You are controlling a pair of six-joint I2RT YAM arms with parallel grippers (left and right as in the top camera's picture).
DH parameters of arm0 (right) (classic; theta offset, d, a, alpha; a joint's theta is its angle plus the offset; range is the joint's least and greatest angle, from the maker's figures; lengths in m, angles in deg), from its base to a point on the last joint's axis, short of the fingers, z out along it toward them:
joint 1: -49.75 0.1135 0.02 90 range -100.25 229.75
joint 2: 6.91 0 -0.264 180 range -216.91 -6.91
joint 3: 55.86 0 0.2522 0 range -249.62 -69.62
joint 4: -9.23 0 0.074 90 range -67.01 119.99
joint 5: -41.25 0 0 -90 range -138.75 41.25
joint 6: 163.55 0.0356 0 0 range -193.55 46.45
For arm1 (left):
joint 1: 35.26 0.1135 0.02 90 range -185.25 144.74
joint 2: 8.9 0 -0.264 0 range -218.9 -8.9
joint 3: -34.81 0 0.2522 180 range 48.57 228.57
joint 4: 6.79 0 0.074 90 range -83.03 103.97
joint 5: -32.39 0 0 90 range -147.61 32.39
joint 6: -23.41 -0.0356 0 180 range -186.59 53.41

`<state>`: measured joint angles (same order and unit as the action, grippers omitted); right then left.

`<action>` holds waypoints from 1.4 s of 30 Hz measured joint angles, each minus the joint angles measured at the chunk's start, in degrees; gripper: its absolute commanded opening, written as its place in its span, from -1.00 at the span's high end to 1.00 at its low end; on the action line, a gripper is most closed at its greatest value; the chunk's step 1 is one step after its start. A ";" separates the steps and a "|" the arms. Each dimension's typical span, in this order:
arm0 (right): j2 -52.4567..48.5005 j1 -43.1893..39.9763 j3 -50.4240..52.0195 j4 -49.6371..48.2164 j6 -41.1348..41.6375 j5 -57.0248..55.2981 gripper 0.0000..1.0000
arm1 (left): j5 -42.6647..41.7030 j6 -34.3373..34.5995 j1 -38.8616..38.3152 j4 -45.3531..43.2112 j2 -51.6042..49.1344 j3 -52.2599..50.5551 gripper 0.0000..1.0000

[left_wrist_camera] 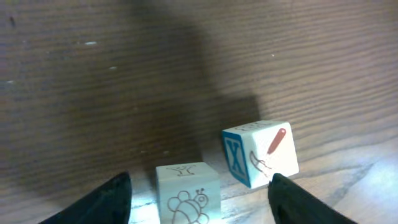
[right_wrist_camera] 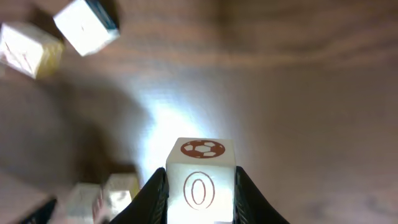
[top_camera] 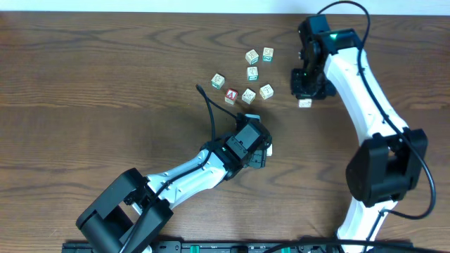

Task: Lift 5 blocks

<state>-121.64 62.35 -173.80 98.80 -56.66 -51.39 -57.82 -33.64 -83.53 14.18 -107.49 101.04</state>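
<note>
We have our right gripper (right_wrist_camera: 200, 194) clamped on one block (right_wrist_camera: 200, 163), our left gripper (left_wrist_camera: 199, 188) spread open over two others (left_wrist_camera: 258, 152) lying on the table (left_wrist_camera: 124, 74), a cluster (top_camera: 249, 74) untouched nearby, so most lifting seems left

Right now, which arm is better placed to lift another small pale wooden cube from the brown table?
Left, probably. The left gripper is open, with the pale wooden bee-printed cube sitting between its fingers. The right gripper is shut on the cream soccer-ball cube, so it has no free grip.
</note>
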 measured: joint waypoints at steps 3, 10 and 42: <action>1.84 0.00 4.11 -0.04 -0.20 0.00 0.97 | 0.81 -0.46 0.55 0.04 0.00 0.00 -0.57; 10.14 0.00 23.54 -7.19 -0.83 1.68 0.98 | 1.03 -3.65 6.93 2.25 1.44 0.07 -0.67; 18.60 5.01 49.99 -37.33 -0.72 11.96 0.70 | -0.92 -17.79 22.73 -9.16 -14.23 13.22 -0.69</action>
<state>-103.04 67.36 -123.81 61.47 -57.39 -39.43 -58.74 -51.43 -60.80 5.02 -121.72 114.26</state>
